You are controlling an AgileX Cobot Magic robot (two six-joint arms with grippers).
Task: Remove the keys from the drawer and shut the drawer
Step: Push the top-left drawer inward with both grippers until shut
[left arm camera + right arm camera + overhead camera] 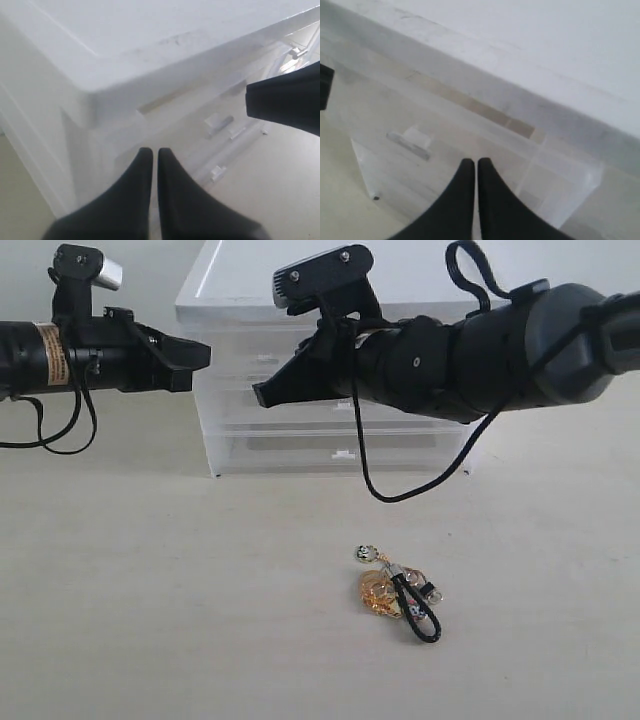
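Observation:
The keys [399,589], gold and silver rings on a black cord loop with a small round charm, lie on the table in front of the cabinet. The drawer [236,350] is the top left small one; its translucent front and tab handle [409,142] fill the right wrist view. It still sticks out, partly open. My right gripper [263,395] [472,161] is shut and empty, its tips just in front of that drawer's face. My left gripper [203,354] [150,150] is shut and empty, hovering by the cabinet's top left corner.
The white cabinet [300,280] stands at the back, with two full-width drawers [340,430] under the top pair. The right arm's cable [400,490] hangs low in front of the cabinet. The right gripper's black tip [287,100] shows in the left wrist view.

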